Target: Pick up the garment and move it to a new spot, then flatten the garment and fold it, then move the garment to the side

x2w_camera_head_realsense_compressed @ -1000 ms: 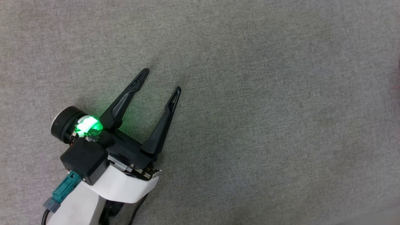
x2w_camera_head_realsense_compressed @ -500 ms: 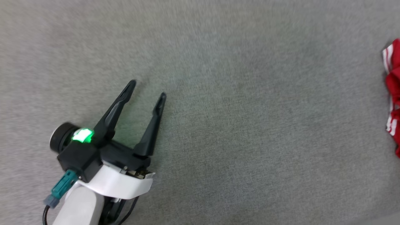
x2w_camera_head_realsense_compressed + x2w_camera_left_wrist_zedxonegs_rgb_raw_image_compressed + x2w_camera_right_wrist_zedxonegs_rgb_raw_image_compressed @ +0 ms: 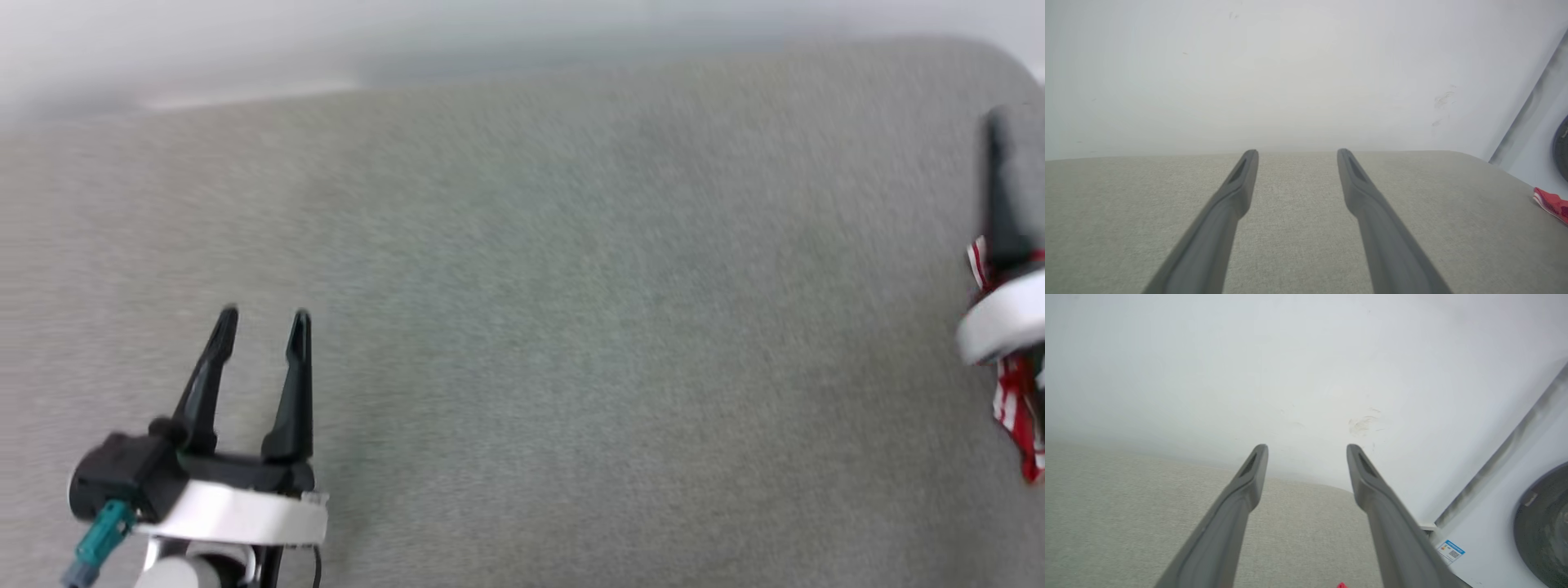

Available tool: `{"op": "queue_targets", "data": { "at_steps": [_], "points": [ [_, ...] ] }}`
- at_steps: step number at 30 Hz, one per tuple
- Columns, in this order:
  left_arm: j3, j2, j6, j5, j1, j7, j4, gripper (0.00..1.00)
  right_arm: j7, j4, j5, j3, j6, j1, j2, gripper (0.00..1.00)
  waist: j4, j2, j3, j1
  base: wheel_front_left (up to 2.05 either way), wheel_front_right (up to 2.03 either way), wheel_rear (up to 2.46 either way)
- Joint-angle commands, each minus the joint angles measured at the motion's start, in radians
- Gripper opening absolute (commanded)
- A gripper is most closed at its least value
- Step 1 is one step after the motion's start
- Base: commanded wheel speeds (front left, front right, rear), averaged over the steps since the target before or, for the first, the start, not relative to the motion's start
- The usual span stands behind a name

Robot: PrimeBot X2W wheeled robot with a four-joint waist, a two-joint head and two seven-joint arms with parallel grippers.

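Left pincer (image 3: 264, 317): fingers spread, nothing between them, over the grey cloth surface (image 3: 571, 327). Right pincer (image 3: 1307, 448): fingers likewise spread and empty, pointing toward a pale wall (image 3: 1208, 355). The red shirt (image 3: 1012, 400) with white stripes lies bunched on the surface by the right pincer's wrist, behind its fingertips and well to the right of the left pincer.
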Motion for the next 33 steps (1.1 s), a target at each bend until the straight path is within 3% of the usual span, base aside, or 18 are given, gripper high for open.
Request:
{"op": "queue_targets", "data": {
  "at_steps": [1,6,8,20,33],
  "points": [
    [0.014,-0.011,0.003,0.009,0.028,-0.002,0.013,1.0,-0.022,-0.028,0.012,0.009,-0.001,0.049,0.034,1.0,0.062,-0.0001,-0.079,0.0002,0.0,0.0,0.0],
    [0.043,-0.048,0.002,0.022,0.083,-0.002,0.05,1.0,-0.123,-0.07,0.067,0.029,-0.001,0.237,0.173,1.0,0.113,-0.0001,-0.147,0.0002,0.0,0.0,0.0],
    [0.042,-0.053,0.002,0.022,0.1,-0.002,0.064,1.0,-0.149,-0.05,0.094,0.031,-0.001,0.278,0.191,1.0,0.122,-0.0001,-0.162,0.0002,0.0,0.0,0.0],
    [0.028,-0.051,0.001,-0.005,0.135,-0.002,0.155,1.0,-0.276,0.112,0.129,0.072,-0.001,0.376,0.22,1.0,0.131,-0.0001,-0.211,0.0002,0.0,0.0,0.0],
    [0.003,-0.028,0.001,-0.029,0.127,-0.002,0.137,1.0,-0.312,0.161,0.155,0.082,-0.001,0.371,0.221,1.0,0.119,-0.0001,-0.221,0.0002,0.0,0.0,0.0]
  ]
}}
